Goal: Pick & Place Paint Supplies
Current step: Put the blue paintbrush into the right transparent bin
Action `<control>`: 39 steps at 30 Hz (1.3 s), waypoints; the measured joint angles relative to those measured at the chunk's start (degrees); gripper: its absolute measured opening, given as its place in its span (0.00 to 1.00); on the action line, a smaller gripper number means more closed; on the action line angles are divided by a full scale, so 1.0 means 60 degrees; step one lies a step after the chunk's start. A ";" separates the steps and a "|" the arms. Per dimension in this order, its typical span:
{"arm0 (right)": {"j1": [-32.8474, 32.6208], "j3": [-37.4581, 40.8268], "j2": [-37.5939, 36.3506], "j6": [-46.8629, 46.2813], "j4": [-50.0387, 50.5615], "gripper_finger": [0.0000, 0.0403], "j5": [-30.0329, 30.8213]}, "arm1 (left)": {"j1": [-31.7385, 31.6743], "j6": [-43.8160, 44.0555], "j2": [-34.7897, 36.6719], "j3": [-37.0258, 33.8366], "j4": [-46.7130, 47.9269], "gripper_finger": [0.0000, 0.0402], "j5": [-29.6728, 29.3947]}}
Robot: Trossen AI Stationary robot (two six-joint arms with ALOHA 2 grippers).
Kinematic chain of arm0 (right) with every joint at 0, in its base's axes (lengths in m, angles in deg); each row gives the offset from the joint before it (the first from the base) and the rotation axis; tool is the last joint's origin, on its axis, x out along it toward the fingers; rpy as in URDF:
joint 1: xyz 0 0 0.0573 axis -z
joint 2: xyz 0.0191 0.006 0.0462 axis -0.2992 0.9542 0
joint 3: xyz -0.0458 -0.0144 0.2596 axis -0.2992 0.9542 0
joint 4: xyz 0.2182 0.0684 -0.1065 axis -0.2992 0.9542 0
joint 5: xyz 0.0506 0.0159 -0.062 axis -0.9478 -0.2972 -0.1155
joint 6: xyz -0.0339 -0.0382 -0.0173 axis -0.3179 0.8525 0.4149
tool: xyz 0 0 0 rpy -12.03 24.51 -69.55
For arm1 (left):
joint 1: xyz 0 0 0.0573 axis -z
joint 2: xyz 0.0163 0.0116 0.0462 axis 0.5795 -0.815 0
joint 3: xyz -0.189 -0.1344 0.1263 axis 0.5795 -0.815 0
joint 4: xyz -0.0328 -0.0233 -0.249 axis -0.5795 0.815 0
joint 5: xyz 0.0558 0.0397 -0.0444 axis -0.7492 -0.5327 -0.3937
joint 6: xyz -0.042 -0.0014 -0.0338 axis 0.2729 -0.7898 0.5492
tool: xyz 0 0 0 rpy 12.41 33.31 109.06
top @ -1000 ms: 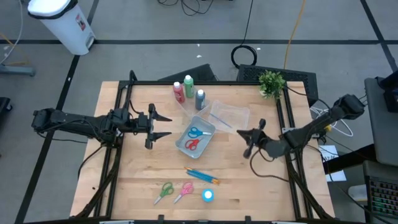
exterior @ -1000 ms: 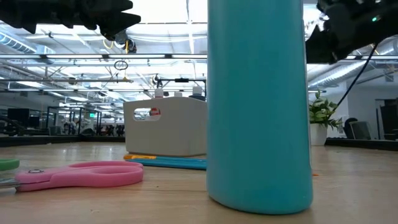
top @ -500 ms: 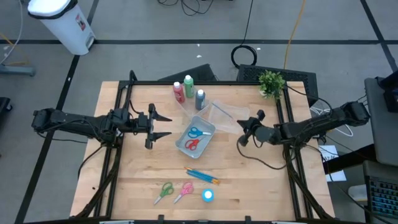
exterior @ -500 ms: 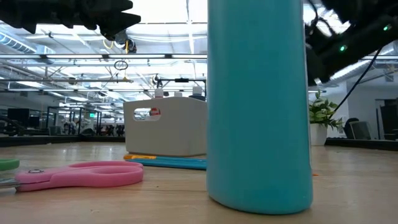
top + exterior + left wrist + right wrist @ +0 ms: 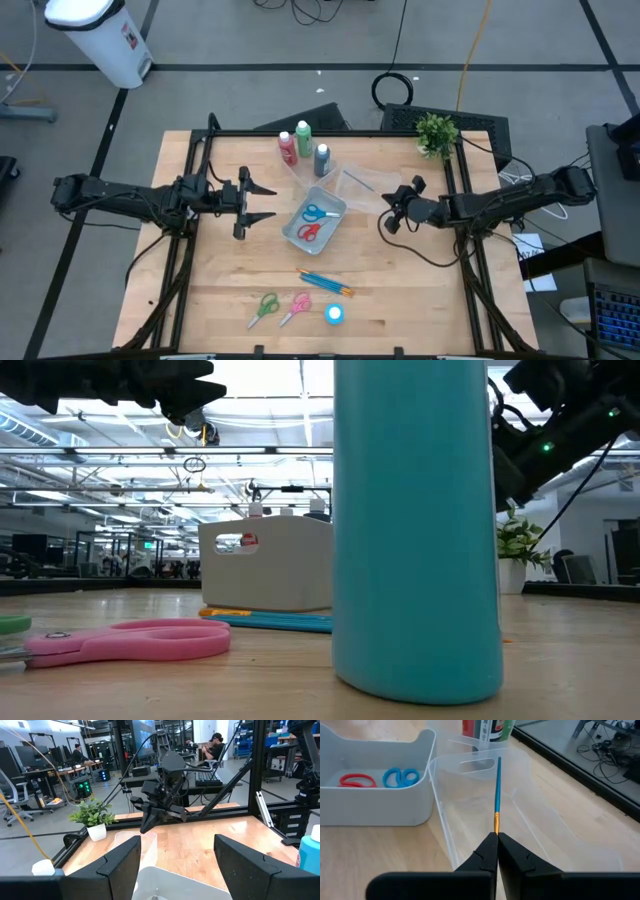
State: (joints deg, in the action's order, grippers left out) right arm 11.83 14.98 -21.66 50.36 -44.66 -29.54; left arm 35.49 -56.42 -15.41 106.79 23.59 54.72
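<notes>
Right end effector (image 5: 497,836) pinches a thin blue orange-tipped brush (image 5: 497,795) over the clear tub (image 5: 540,845), apparently to drop it inside.

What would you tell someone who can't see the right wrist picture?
The right hand is shut on a thin blue brush, holding it over a clear tub. Beside that, a white tub holds red scissors and blue scissors.

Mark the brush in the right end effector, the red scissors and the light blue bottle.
brush (image 5: 497,785), right wrist view, blue shaft
red scissors (image 5: 308,232), high view, handles
light blue bottle (image 5: 415,530), low view, body
</notes>
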 joint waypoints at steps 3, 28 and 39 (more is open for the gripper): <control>0.0000 0.0000 0.0000 -0.0009 0.0125 0.00 0.0000 | 0.0000 0.0004 0.0003 -0.0004 0.0000 0.64 0.0000; 0.0000 0.0000 0.0000 -0.0505 0.0126 0.21 0.0018 | 0.0000 0.0000 0.0000 -0.0004 0.0000 0.64 -0.0001; -0.0542 -0.0004 0.0004 0.0629 -0.2795 0.36 -0.0126 | 0.0002 -0.0014 0.0000 -0.0004 0.0000 0.64 0.0000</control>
State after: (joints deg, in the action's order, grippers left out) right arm 8.58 14.96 -21.64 54.13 -61.43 -30.30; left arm 35.50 -56.51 -15.41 106.77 23.59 54.72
